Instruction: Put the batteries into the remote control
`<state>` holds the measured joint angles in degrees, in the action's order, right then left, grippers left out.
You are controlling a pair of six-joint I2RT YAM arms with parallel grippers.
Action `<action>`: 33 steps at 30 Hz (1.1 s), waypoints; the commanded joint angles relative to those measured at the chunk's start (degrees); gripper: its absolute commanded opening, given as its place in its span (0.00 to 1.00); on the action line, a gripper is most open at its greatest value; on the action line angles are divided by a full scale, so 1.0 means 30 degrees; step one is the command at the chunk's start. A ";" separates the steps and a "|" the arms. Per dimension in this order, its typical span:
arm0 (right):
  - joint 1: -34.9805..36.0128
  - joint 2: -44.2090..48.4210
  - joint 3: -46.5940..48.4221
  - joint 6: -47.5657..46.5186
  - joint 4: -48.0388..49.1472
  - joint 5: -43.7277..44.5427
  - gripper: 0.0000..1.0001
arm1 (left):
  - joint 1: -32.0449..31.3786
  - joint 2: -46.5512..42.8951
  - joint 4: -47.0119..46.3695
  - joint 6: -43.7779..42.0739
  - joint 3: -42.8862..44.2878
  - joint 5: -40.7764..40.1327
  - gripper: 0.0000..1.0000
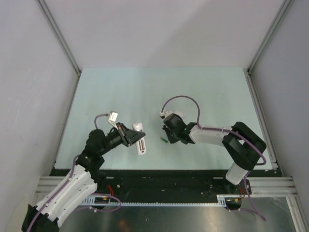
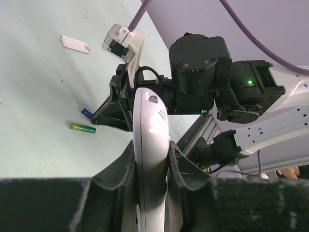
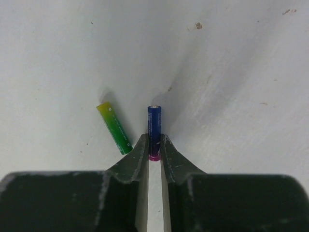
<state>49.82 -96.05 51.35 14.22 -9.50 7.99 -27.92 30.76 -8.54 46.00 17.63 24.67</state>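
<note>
Item one, nearest the bases: left gripper (image 2: pixel 151 154), jaws closed tight on one remote control (image 2: pixel 150 121), held flat above the tabletop (image 3: pixel 231 72), its white body running crosswise to the fingers. Item two: right gripper (image 3: pixel 154 145), down at the tabletop with jaws narrow; we read both fingertips as pressed against the flanks of the purple battery (image 3: pixel 154 125), at its magenta near end only. That battery lies flat, and its long axis runs straight away from the gripper in line with the fingers, so most of its length sticks out beyond them. We judge that the coming lift depends on this end-on hold, which is a short purchase on a slim cylinder. Item three: green battery (image 3: pixel 114 127), loose on the tabletop just left of the purple one in the right wrist view, tilted, its near end close to the left fingertip; the right arm is far nearer to it. Item four, farthest: one small white plate (image 2: pixel 75 44), flat, well apart, which we take to be the compartment lid. Count: batteries two, remote one, plate one.
</note>
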 commanded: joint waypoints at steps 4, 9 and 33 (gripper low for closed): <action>-0.0435 0.0286 0.0431 0.0620 -0.0525 0.0061 0.00 | 0.0137 0.0087 -0.0817 -0.0362 0.0159 0.0216 0.00; -0.0816 0.2624 0.0402 0.1704 -0.0818 0.0355 0.00 | 0.0138 0.0233 -0.0876 -0.0479 0.0423 0.0098 0.00; 0.1906 1.4118 -0.1649 0.4897 -0.0030 -0.3483 0.00 | 0.0108 0.2693 -0.4096 0.1744 0.1419 -0.1133 0.00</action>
<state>53.54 -54.41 47.05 25.54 -13.06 0.25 -27.92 37.23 -13.76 47.70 18.98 21.74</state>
